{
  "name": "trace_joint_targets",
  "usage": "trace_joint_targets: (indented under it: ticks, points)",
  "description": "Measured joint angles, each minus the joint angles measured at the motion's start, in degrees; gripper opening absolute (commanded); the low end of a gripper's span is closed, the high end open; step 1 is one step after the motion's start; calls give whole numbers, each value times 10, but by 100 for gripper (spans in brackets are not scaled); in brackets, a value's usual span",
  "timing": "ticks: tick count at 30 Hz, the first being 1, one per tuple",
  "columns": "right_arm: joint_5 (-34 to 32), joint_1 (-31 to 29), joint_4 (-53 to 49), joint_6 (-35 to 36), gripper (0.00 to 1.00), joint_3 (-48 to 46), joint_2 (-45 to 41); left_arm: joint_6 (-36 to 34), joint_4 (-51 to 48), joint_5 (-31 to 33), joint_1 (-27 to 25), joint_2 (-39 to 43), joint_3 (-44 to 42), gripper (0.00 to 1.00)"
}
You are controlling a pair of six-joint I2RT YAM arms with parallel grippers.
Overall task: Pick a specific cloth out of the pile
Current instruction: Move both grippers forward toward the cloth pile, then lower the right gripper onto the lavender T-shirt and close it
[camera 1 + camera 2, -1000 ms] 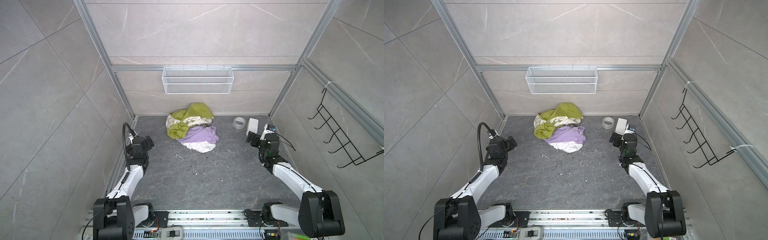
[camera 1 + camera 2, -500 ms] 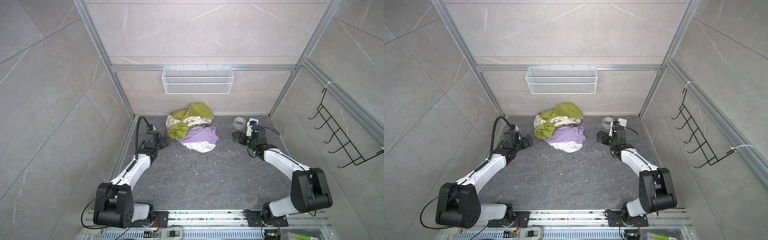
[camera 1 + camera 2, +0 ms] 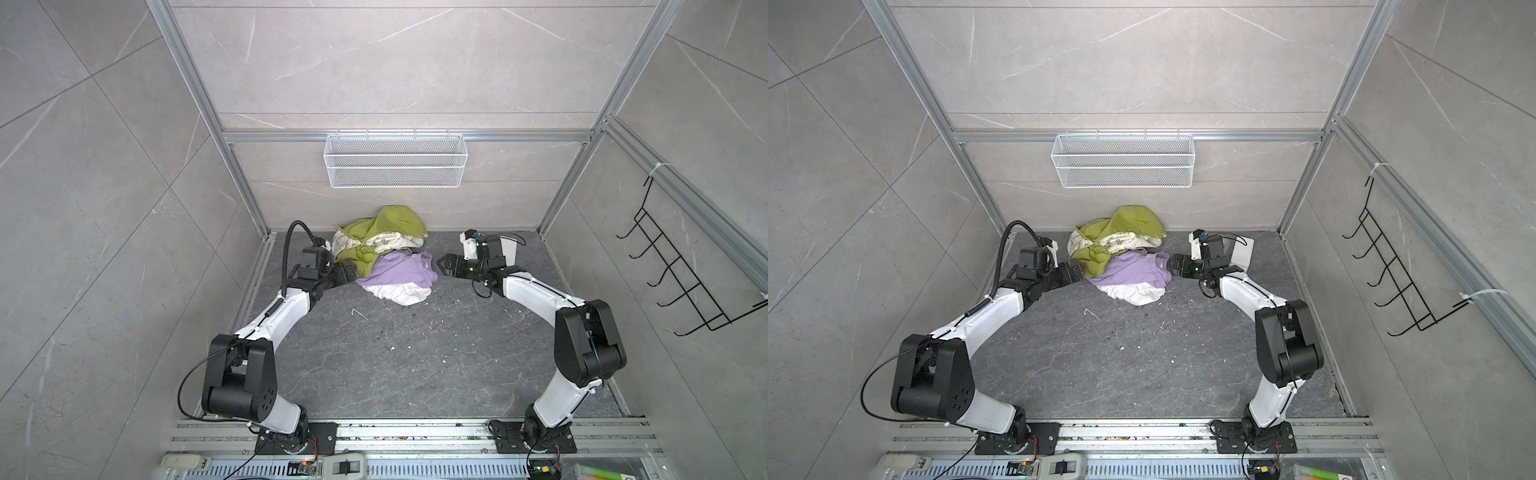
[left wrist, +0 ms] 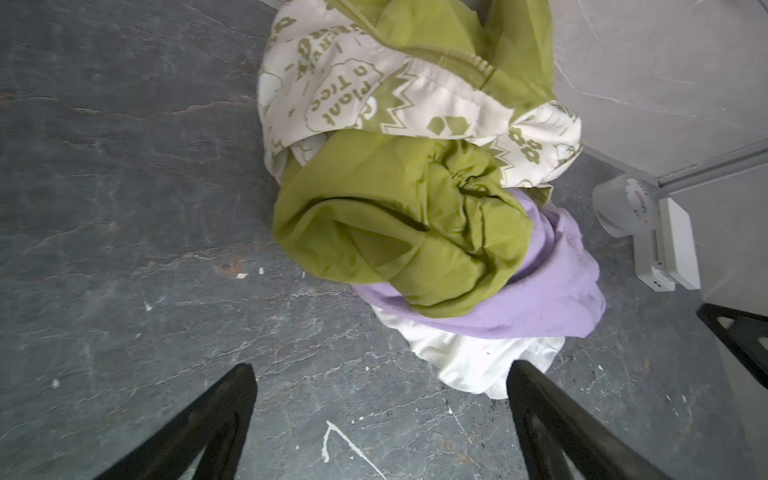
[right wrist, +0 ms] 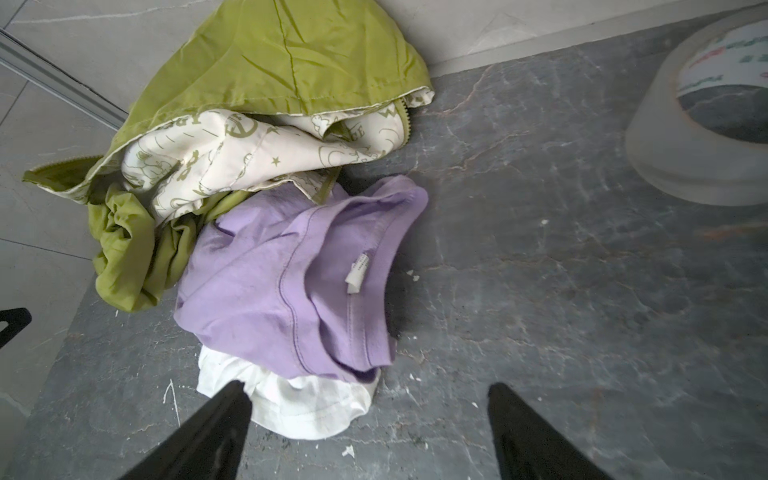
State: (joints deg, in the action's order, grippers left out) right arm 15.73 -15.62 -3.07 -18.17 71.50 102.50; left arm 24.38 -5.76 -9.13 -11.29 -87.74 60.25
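Lilac cloth (image 5: 291,274) in the middle of the pile (image 3: 384,253) at the back of the dark stone floor (image 3: 395,353): on top of the white cloth (image 5: 303,403), tucked on one side under a sleeve of the olive-green jacket (image 4: 395,232) with its cream printed lining. Soft knit jersey, judging by folds and stitched hems; light, limp, no stiffness, little slip between pads. Likely to drape and stretch when lifted, and to drag the white cloth or snag under the green sleeve.

Best hold: the raised, doubled hem fold beside the small white label (image 5: 356,278), on the free side away from the jacket; thick enough to pinch, clear of the white layer below.

Right gripper (image 5: 370,419) just beside that free edge, jaws apart, nothing between them, one fingertip over the white cloth. Left gripper (image 4: 380,399) near the pile's opposite side, jaws wide apart, empty, not touching fabric.

Tape roll (image 5: 706,120) well apart from the pile.
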Motion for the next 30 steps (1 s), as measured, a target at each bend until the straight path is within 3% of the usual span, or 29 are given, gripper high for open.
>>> trace_joint_targets:
  ticks: [5, 13, 30]
  points:
    - [-1, -25, -46, 22, 77, 80, 54, 4, 0, -23, -6, -22, 23, 96]
    - [-5, -57, -134, 35, 72, 201, 127, 11, -2, -45, -13, -61, 41, 95]
    - [-15, -77, -194, 34, 56, 290, 220, 26, -2, -52, -21, -93, 63, 94]
